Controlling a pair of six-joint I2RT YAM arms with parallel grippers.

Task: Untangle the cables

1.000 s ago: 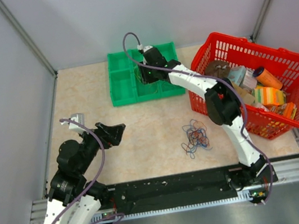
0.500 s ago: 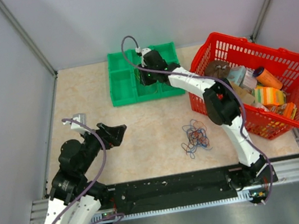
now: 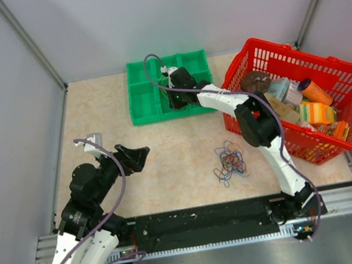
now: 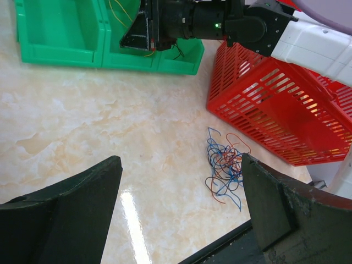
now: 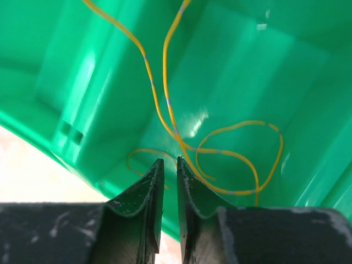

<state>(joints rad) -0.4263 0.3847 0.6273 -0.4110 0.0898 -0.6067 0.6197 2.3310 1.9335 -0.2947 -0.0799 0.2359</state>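
Observation:
The cables (image 3: 231,161) lie as a small tangle of blue, orange, red and dark strands on the table, left of the red basket; they also show in the left wrist view (image 4: 224,165). A single yellow wire (image 5: 242,125) lies looped inside the green bin and shows in the left wrist view (image 4: 118,11). My right gripper (image 3: 174,99) reaches into that bin; its tip (image 5: 169,160) is closed to a thin slit, and the yellow wire runs just beside one fingertip. My left gripper (image 3: 141,156) is open and empty (image 4: 180,159), well left of the tangle.
A green divided bin (image 3: 142,90) stands at the back middle of the table. A red basket (image 3: 264,51) full of assorted items stands at the right, close to the tangle, and shows in the left wrist view (image 4: 264,110). Grey walls enclose the table.
My right gripper has moved deeper into the green bin. My left arm and the tangle have stayed in place.

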